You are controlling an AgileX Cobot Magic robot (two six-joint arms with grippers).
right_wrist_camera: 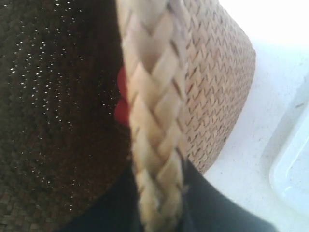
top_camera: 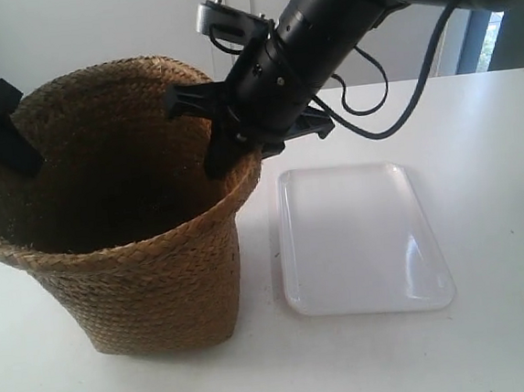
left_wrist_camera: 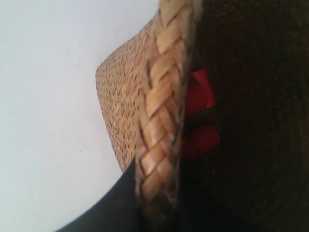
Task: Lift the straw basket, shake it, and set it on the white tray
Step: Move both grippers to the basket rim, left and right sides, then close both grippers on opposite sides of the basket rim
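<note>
The straw basket [top_camera: 151,288] is standing on the tabletop [top_camera: 487,140] at the white tray's [top_camera: 358,243] 9 o'clock. The left tool [top_camera: 7,140] and right tool [top_camera: 238,157] are pinching its rim [top_camera: 129,253] at 9 and 3 o'clock, nearly closed, probably so that it lifts level.

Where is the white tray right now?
In the exterior view the white tray lies flat on the table, just right of the straw basket and not touching it.

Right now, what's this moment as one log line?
left gripper: clamps straw basket rim | right gripper: clamps opposite rim | basket: on table beside white tray
</note>
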